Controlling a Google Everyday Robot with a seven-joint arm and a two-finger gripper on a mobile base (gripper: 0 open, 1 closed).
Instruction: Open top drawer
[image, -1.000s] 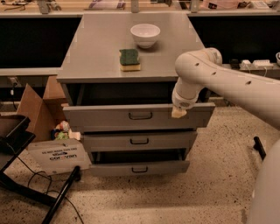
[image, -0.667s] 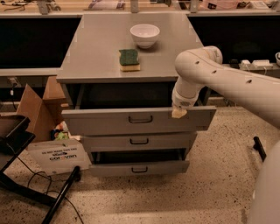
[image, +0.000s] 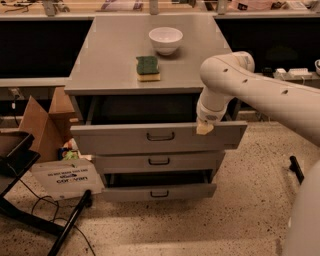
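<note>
Resting on the top edge of the drawer front, a little right of the middle of the frame, is the claw (image: 204, 128). Only its pale tip shows there, so I cannot tell if the claw is spread or pressed together. The big white arm (image: 260, 95) comes in from the right side of the frame and bends down to it.

The top drawer (image: 115, 140) is in the middle of the frame, just under the worktop (image: 110, 55). It sticks out part of the way, with a dark gap behind its front. It is the widest of the three drawers. Its small dark handle (image: 160, 136) sits in the centre of the front, to the left of the claw.

The drawer looks like grey metal, so I think it is hard and stiff and will not bend or break. It may be smooth and a bit slippery. It is wide, so it may feel heavy to slide. The best place to hold looks like the handle, or the top edge close to the centre. A pull far to one side could make it go crooked and stick.

Under it are the middle drawer (image: 158, 161) and the bottom drawer (image: 159, 192), which also sticks out a little. On the worktop sit a white bowl (image: 165, 40) and a green sponge (image: 148, 68). A cardboard box (image: 37, 120) is at the left.
</note>
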